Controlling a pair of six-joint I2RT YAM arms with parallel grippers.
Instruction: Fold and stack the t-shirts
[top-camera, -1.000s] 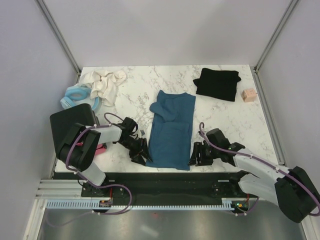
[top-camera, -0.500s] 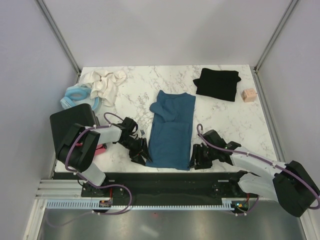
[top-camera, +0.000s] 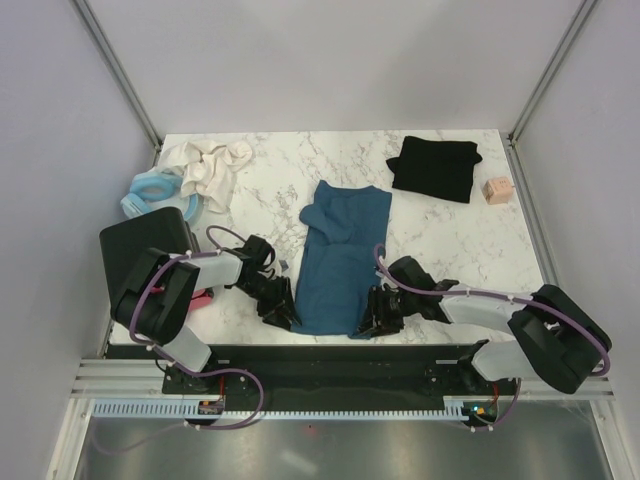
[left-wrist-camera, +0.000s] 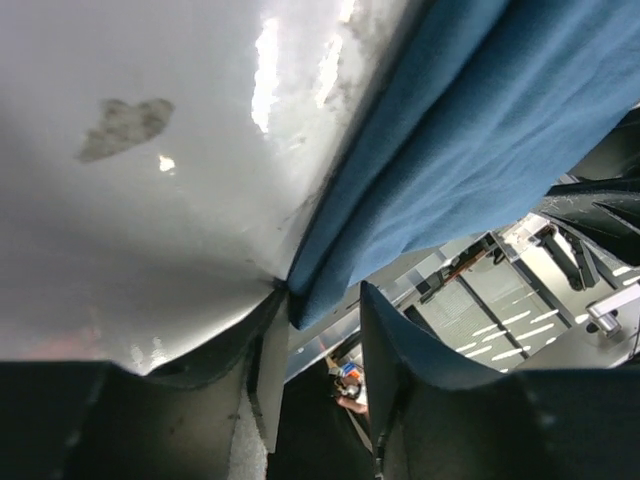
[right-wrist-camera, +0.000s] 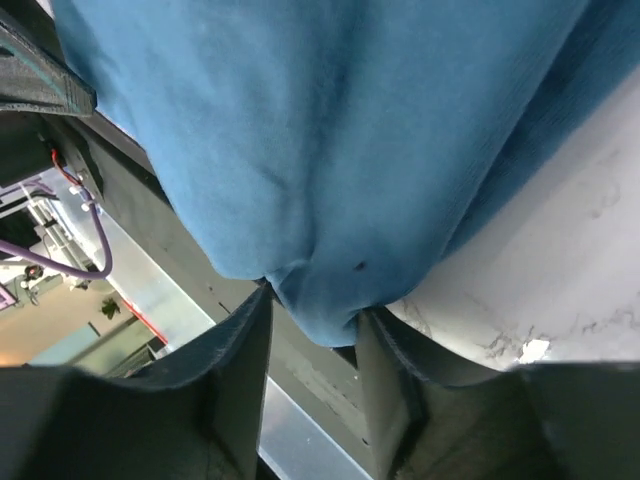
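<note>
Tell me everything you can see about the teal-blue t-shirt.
The teal-blue t-shirt is soft cotton-looking cloth, folded into a long strip flat on the marble table, a sleeve folded on top at the far end. The left hand straddles its near-left corner, not yet closed; the right hand straddles its near-right corner, also not yet closed.

Our left arm (top-camera: 200, 265) and right arm (top-camera: 490, 310) reach low, wrists turned inward toward each other. Our left gripper (top-camera: 280, 310) holds its 2 fingers (left-wrist-camera: 400, 350) parted, a gap showing. Our right gripper (top-camera: 368, 320) holds its 2 fingers (right-wrist-camera: 240, 350) parted around bunched teal t-shirt (right-wrist-camera: 300, 150).
</note>
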